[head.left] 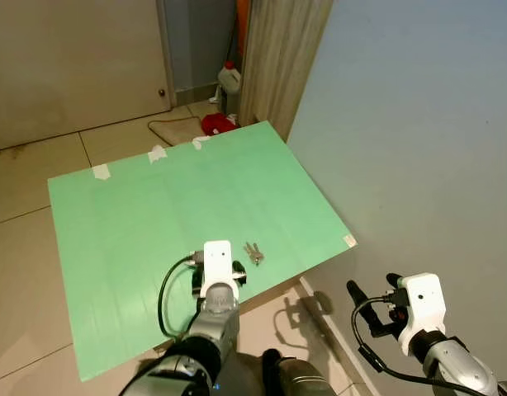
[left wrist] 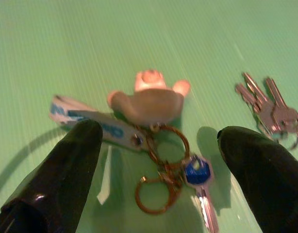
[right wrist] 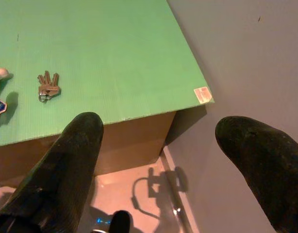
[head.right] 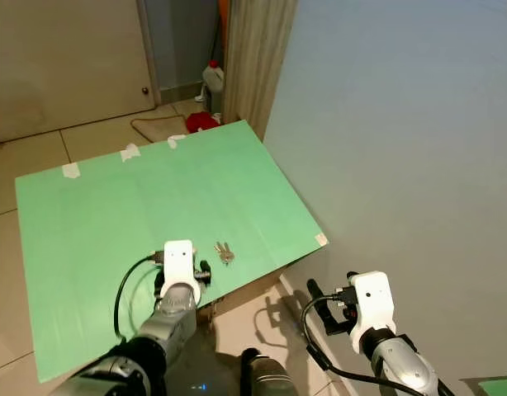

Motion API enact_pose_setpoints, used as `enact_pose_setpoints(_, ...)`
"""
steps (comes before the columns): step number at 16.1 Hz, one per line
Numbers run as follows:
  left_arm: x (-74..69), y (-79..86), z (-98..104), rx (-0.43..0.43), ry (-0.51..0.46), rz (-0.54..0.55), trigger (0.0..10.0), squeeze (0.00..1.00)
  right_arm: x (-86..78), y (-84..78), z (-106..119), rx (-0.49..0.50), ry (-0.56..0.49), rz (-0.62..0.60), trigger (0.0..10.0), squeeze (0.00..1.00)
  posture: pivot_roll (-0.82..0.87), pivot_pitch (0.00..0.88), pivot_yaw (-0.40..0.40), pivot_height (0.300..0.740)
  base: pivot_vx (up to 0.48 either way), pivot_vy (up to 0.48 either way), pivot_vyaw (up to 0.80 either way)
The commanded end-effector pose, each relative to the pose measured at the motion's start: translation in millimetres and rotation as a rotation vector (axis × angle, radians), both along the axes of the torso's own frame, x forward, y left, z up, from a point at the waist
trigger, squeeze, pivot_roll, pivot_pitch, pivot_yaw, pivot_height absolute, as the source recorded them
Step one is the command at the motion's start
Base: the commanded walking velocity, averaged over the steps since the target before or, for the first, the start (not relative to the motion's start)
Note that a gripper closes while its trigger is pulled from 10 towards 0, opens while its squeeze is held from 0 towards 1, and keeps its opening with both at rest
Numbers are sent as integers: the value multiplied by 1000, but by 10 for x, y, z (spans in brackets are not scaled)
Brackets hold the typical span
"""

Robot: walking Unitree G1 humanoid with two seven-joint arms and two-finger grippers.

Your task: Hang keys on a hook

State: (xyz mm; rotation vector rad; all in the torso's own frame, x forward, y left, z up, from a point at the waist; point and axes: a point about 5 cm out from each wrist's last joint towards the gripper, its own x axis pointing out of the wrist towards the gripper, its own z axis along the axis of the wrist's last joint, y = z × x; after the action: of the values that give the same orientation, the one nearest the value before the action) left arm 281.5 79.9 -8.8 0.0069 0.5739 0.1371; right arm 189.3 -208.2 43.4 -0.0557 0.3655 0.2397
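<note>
Green table point(head.left: 138, 214) beside grey wall point(head.left: 419, 124); tiled floor point(head.left: 39, 165), possibly doormat point(head.left: 177, 128).

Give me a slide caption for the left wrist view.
Left gripper open above a keychain with figurine and blue-capped key, spare keys beside it on green board.

- Table point(head.left: 138, 214): centre of scene, on tiled floor point(head.left: 22, 173); wall point(head.left: 419, 124) along its right edge.
- Keychain with figure point(left wrist: 154, 104): on table, near edge, beneath left gripper point(left wrist: 156, 160), between its spread fingers.
- Bunch of keys point(head.left: 253, 253): on table, just right of keychain, apart from it.
- Right gripper point(right wrist: 158, 160): right of table's near right corner, over floor beside wall.
- Door point(head.left: 72, 58): far left.
- Wood-grain panel: far, behind table.
- Bottle point(head.left: 229, 82): on floor, left of wood-grain panel.
</note>
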Motion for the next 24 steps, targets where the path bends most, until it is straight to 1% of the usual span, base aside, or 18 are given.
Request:
enact_pose_setpoints(1,-41,-42,-44,-4,34,-26,10000,0,-26,-24,7,-10,8,-13,10000,0,-327,195,-103,740,0,0,0)
enact_pose_setpoints(3,-18,-26,-32,29,35,-34,10000,0,-35,-17,0,-5,11,-19,10000,0,-328,196,-100,740,0,0,0)
enact_pose_setpoints(7,-32,-59,-50,50,62,-61,10000,0,-52,-1,-20,0,20,-20,10000,0,-329,189,-98,740,0,0,0)
enact_pose_setpoints(9,-39,-67,-60,119,71,-113,10000,0,-50,-1,-22,0,20,-21,10000,0,-330,184,-96,740,0,0,0)
enact_pose_setpoints(10,-42,-77,-61,133,68,-129,10000,0,-53,-4,-25,-1,21,-21,10000,0,-332,182,-97,740,0,0,0)
enact_pose_setpoints(14,-21,-103,-36,102,63,-111,10000,0,-75,-36,-34,1,25,-42,10000,0,-333,180,-94,740,0,0,0)
enact_pose_setpoints(15,-19,-109,-39,86,74,-105,0,0,-94,-34,-49,-1,31,-40,10000,0,-335,181,-93,740,0,0,0)
enact_pose_setpoints(17,-30,-112,-52,69,90,-93,0,0,-104,-27,-51,1,34,-40,10000,0,-337,184,-92,740,0,0,0)
enact_pose_setpoints(18,-56,-111,-78,50,116,-75,0,0,-114,-25,-50,2,36,-41,10000,0,-339,190,-92,740,0,0,0)
enact_pose_setpoints(21,-86,-109,-115,18,154,-61,0,0,-137,-25,-55,2,44,-39,10000,0,-343,201,-97,740,0,0,0)
enact_pose_setpoints(24,-17,-78,-63,33,125,-67,0,0,-150,-27,-56,2,49,-38,10000,0,-346,208,-99,740,0,0,0)
